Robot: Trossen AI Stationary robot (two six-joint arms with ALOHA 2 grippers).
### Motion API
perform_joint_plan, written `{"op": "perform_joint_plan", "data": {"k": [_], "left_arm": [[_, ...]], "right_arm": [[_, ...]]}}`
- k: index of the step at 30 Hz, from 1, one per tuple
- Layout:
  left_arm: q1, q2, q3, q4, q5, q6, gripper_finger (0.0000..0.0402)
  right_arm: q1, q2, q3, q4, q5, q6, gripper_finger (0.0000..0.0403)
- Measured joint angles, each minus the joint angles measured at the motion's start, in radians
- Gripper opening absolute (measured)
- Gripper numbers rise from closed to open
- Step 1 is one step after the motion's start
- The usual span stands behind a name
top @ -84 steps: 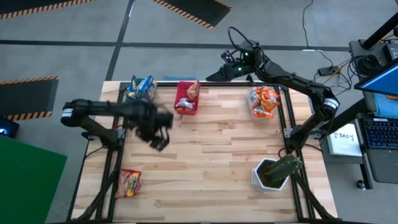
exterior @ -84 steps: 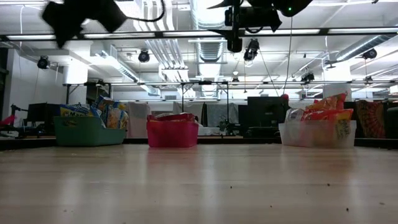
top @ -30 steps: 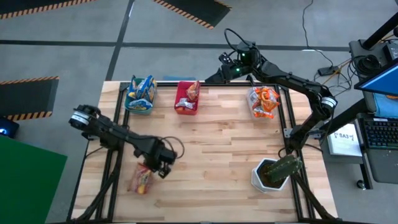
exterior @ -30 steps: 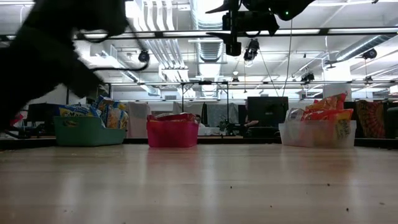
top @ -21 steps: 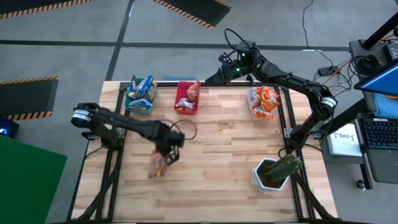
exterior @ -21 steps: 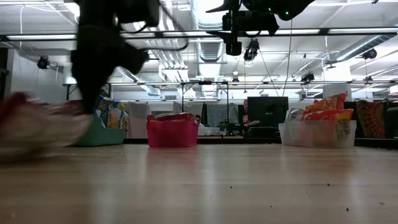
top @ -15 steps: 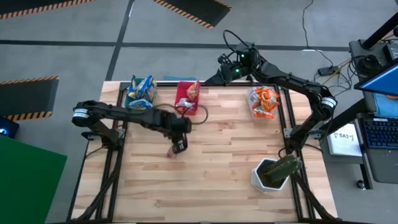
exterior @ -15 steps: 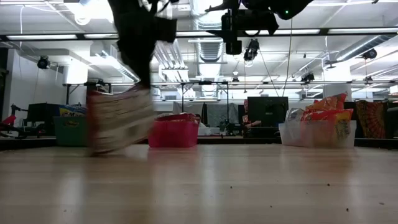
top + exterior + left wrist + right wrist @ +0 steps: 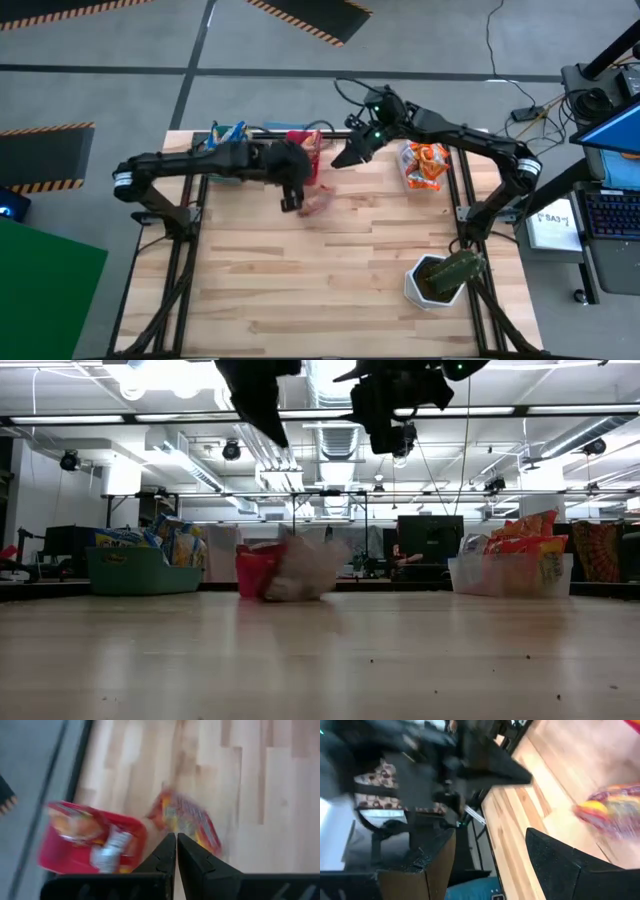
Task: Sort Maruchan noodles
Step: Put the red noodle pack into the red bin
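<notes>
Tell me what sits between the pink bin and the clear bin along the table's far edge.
No object on the wood. In the high view only the right gripper hangs, open, above the stretch between the pink bin and the clear bin.

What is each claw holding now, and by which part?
Nothing, it seems. The left claw is shut with nothing between its fingers; the red noodle packet lies apart from it, beside the red bin. The right claw is open and empty.

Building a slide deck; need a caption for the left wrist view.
Shut left gripper above a red noodle packet lying on the wooden table beside the red bin.
</notes>
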Motion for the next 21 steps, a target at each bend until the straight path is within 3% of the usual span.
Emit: {"op": "perform_joint_plan", "data": {"k": [7, 11, 18, 21], "left_arm": [[0.032, -0.055, 0.095, -0.007, 0.083, 0.050, 0.0000], [0.025, -0.056, 0.155, -0.006, 0.101, 0.046, 0.0000], [0.023, -0.054, 0.165, -0.064, 0.153, 0.024, 0.0000], [0.023, -0.054, 0.153, -0.078, 0.154, 0.012, 0.0000]], "right_arm": [[0.002, -0.074, 0.000, -0.051, -0.024, -0.241, 0.0231], [0.002, -0.114, 0.000, -0.047, 0.048, -0.317, 0.0231], [-0.001, -0.117, 0.000, -0.171, 0.303, -0.223, 0.0231], [-0.001, -0.080, 0.001, -0.273, 0.345, -0.182, 0.0231]]}}
